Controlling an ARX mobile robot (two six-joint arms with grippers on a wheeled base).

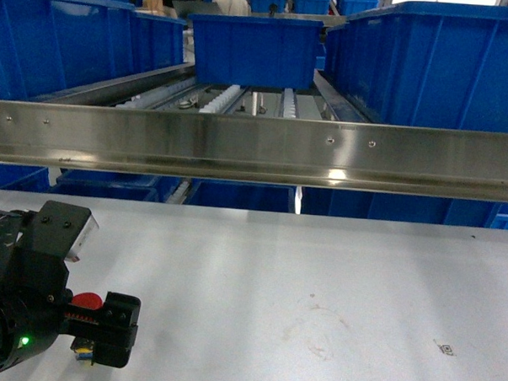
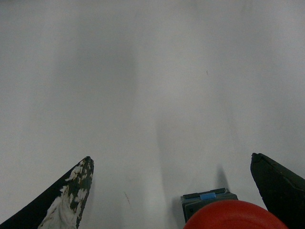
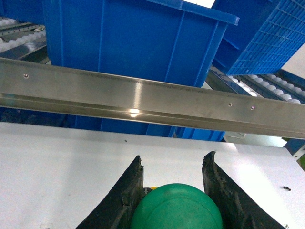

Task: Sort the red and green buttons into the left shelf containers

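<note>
The red button (image 1: 85, 300) rests on the white table (image 1: 318, 269) at the lower left, inside my left gripper. In the left wrist view its red cap (image 2: 236, 215) and dark body lie close to the right finger, apart from the left one. My left gripper (image 2: 171, 158) stands wide open around it. My right gripper (image 3: 174, 156) is shut on the green button (image 3: 176, 207), whose cap fills the gap between the fingers above the table. That gripper is out of the head view. The left shelf containers (image 1: 58, 47) are blue tubs on the roller shelf at the far left.
A long steel rail (image 1: 256, 148) runs across the shelf's front, between the table and the tubs. Another blue tub (image 1: 256, 51) sits at the shelf's middle and a large one (image 1: 437, 63) at the right. More blue bins (image 1: 237, 194) stand under the rail.
</note>
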